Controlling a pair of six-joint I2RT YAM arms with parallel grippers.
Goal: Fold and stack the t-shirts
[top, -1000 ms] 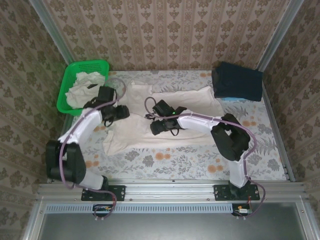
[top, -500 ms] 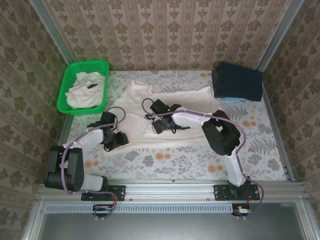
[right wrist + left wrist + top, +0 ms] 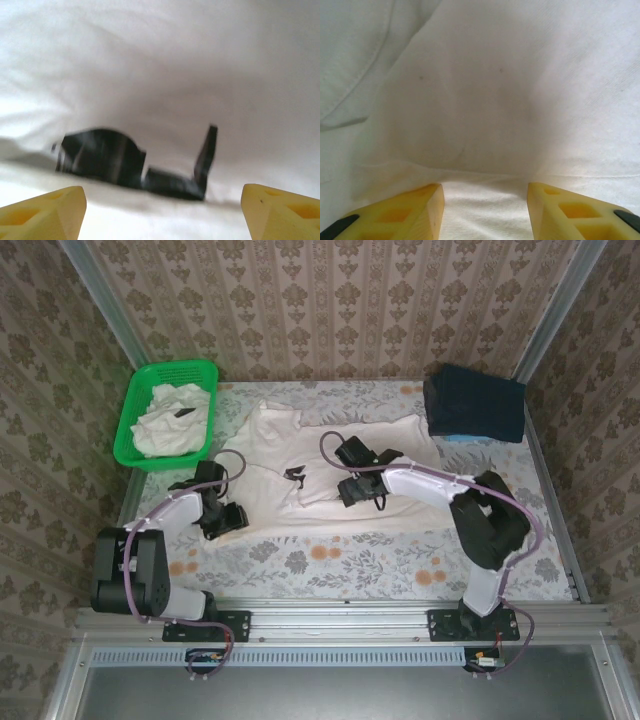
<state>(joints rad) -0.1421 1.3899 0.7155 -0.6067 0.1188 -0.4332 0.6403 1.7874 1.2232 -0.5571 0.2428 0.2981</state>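
Desk [image 3: 400,552]: most of the middle is taken up by one t-shirt [image 3: 270,450], spread open and chest-up, with wrinkles along the near edge. It is judged to be laid flat so that fold lines can be set; no fold is made yet but a stack is already started.

Green basket [image 3: 165,368], far left: more t-shirts [image 3: 165,425] are bunched inside, presumably queued.

Dark folded cloth [image 3: 475,400] is stacked on a light blue one at the far right corner, well apart from the work.

Right arm [image 3: 420,480] is reached in over the shirt's middle. Right fingers [image 3: 45,210] are spread wide and nothing is held. The spot is probably chosen for smoothing or pinning the chest.

Left arm [image 3: 180,510] is set at the shirt's near-left edge. Left fingers [image 3: 407,212] are parted and a strip of cloth lies between them; no pinch is seen. The position is judged to be a grab point for the first fold.

Black graphic [image 3: 125,165] is seen just ahead of the right fingers, blurred.

Risk: only one layer may be caught at the left edge.
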